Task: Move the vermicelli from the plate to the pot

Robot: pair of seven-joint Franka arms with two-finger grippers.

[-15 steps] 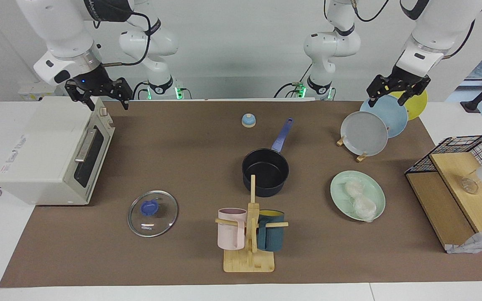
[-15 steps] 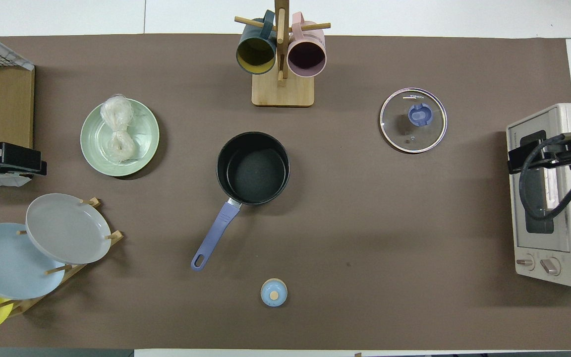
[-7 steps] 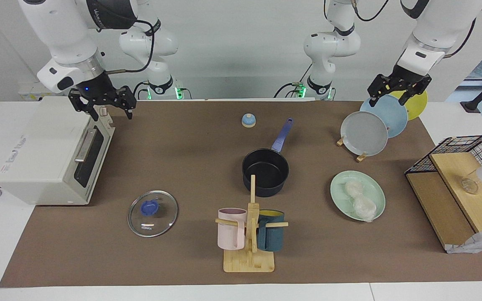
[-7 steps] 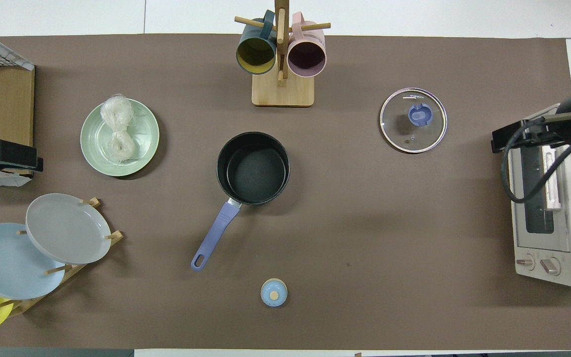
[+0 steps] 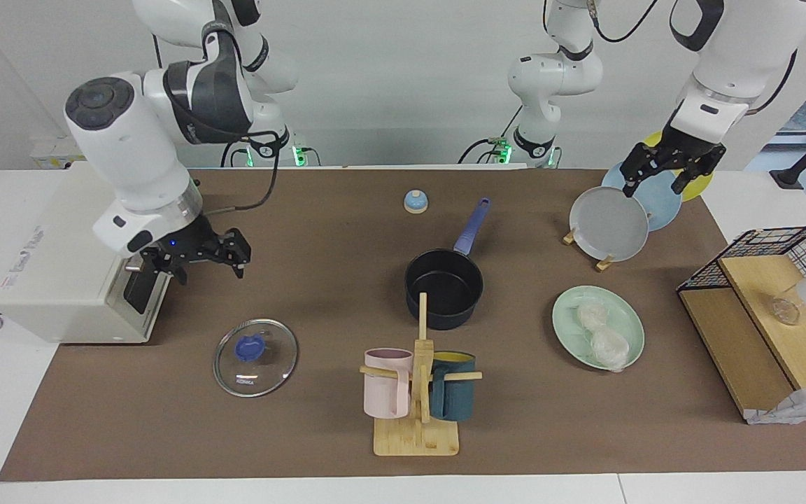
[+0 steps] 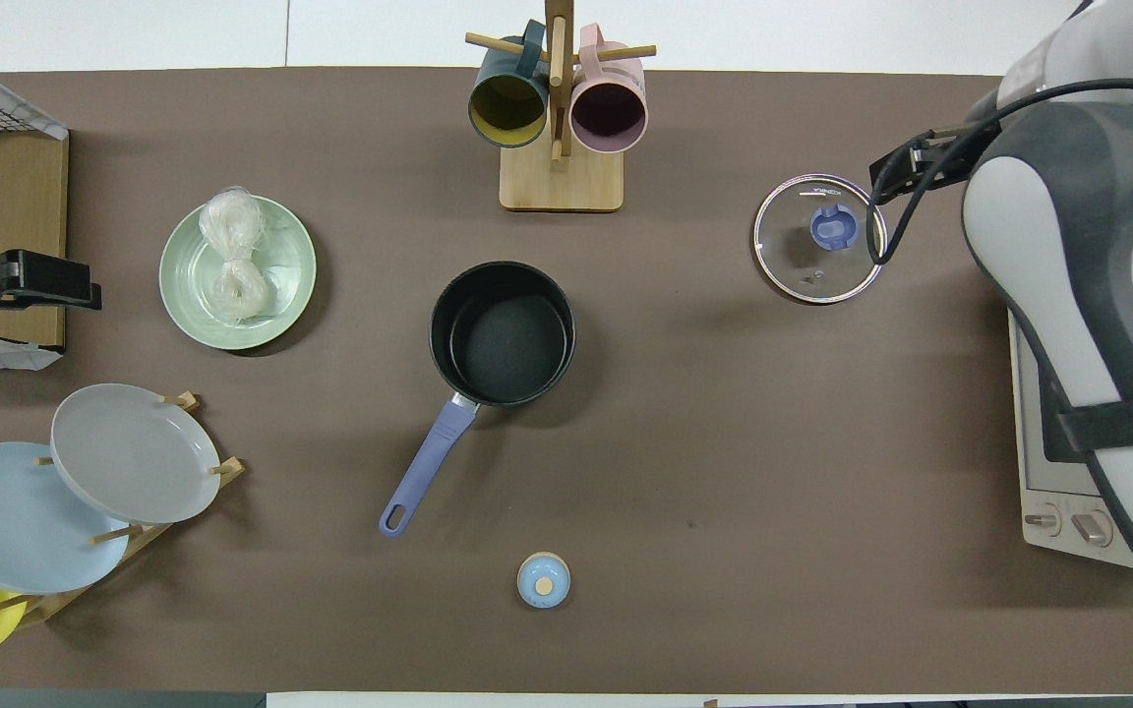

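Observation:
Two whitish vermicelli lumps [image 5: 602,330] [image 6: 232,258] lie on the pale mint-green plate [image 5: 632,318] [image 6: 283,287] toward the left arm's end of the table. The black pot [image 5: 443,283] [image 6: 503,334] stands mid-table and is empty, its blue-purple handle [image 5: 471,224] pointing toward the robots. My left gripper [image 5: 653,187] [image 6: 50,285] is open and empty in the air near the rack of plates. My right gripper [image 5: 210,269] is open and empty in the air beside the toaster oven's door, near the glass lid. In the overhead view the right arm covers it.
A toaster oven [image 5: 74,259] sits at the right arm's end. A glass lid [image 5: 255,357] lies beside it. A mug tree [image 5: 419,392] with pink and teal mugs stands farther out than the pot. Grey, blue and yellow plates lean in a rack [image 5: 609,224]. A wooden shelf [image 5: 760,315] and a small blue bell [image 5: 415,201] also stand here.
My right arm has swung from above the toaster oven out and down over the mat, toward the glass lid. My left gripper has shifted only slightly near the plate rack.

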